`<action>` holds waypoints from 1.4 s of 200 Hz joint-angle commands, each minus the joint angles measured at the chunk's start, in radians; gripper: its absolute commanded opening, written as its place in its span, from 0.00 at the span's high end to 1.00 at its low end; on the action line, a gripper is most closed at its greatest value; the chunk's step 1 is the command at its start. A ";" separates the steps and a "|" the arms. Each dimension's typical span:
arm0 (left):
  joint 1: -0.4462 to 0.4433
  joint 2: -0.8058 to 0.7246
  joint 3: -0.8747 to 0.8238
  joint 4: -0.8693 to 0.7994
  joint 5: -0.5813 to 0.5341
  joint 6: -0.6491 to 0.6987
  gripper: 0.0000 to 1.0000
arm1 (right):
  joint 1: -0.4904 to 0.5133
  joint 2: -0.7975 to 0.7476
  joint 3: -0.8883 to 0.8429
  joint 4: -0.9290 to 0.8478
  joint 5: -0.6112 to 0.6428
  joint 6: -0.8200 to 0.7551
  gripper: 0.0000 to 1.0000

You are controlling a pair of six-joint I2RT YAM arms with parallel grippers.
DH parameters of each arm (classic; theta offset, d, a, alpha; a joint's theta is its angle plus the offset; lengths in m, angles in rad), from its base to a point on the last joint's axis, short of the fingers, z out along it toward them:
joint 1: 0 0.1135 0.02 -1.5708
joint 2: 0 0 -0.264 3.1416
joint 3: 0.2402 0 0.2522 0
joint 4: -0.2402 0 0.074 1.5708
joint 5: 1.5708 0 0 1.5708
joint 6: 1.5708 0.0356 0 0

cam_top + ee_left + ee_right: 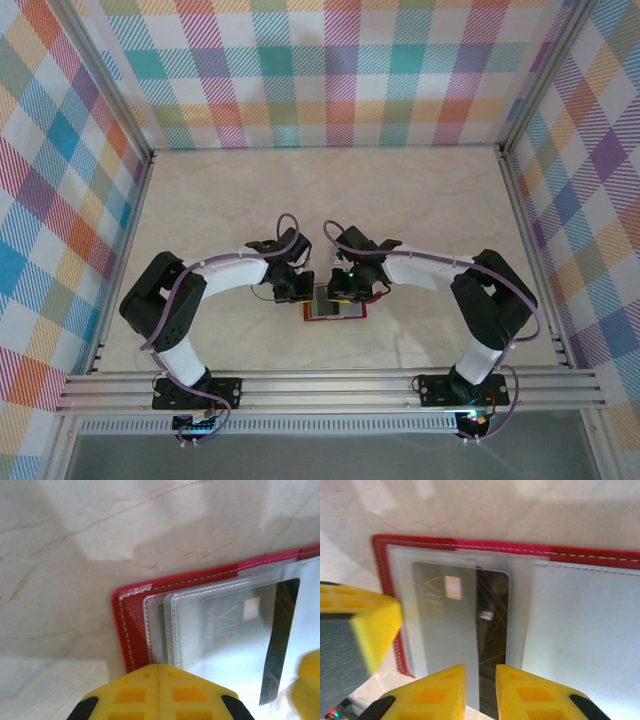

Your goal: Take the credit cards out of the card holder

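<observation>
Because the credit cards lie flat under clear plastic sleeves in the opened card holder, they will likely handle as thin, stiff, light and slippery. That makes them hard to pinch from above and easier to slide out by an exposed edge. One sits left of centre in the right wrist view: a dark card with fine gold lines, its left part looking grey through the cloudy sleeve. The dark card's lower end, at the bottom centre of that frame, looks the most exposed, so I judge that the place to take hold. The sleeves look soft and glossy and may drag along with a card unless the holder is pinned.

The dark card bears "VIP" in large pale letters beside a gold chip. Smaller print next to it in the left wrist view is too blurred to read.

The red holder, edged with white stitching, lies on the pale marbled table at the lower centre of the top view, between the two grippers. The left gripper has its yellow fingertips pressed together with most likely something thin between them, at the holder's lower left edge. The right gripper keeps a narrow gap between its jaws above the dark card's lower end. Whether they touch it I cannot tell.
</observation>
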 commanded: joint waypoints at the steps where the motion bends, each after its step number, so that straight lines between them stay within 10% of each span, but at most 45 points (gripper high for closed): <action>1: 0.011 -0.051 -0.044 -0.070 -0.041 0.024 0.97 | -0.006 -0.035 -0.016 0.036 -0.022 0.023 0.76; 280: -0.014 0.031 0.014 -0.110 -0.025 0.040 0.97 | -0.006 0.132 0.068 -0.002 -0.045 -0.039 0.76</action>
